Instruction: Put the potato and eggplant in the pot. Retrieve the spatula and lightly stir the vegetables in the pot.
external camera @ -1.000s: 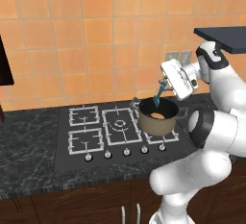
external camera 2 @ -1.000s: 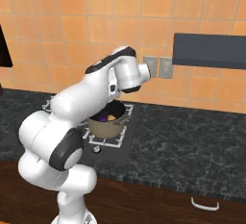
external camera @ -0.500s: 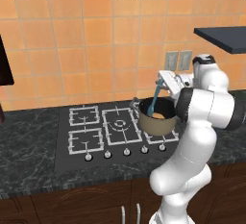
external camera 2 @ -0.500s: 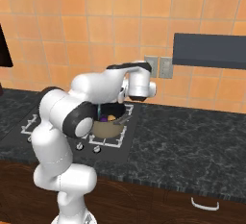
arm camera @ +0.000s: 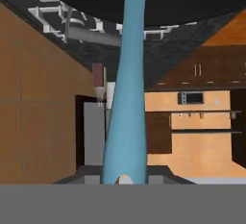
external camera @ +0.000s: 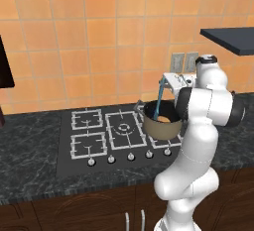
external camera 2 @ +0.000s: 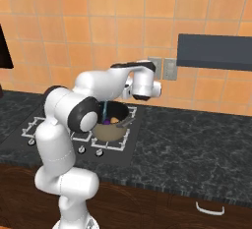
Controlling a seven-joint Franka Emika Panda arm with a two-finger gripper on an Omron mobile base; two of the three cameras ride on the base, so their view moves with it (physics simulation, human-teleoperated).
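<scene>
Gripper (external camera: 166, 80) clamped on spatula (external camera: 158, 101), blade down inside pot (external camera: 159, 124) beside potato (external camera: 162, 120).

Two rear base views sharing the pot (external camera: 161, 125) (opposite sides); close hand view.

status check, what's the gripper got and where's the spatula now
Gripper shut on spatula. Spatula head down in pot, beside potato. Nothing in the way.

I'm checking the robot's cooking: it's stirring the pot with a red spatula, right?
Not quite. The spatula is light blue, not red, as the left base view shows. The end effector does hold it with its lower end down inside the pot on the stove.
</scene>
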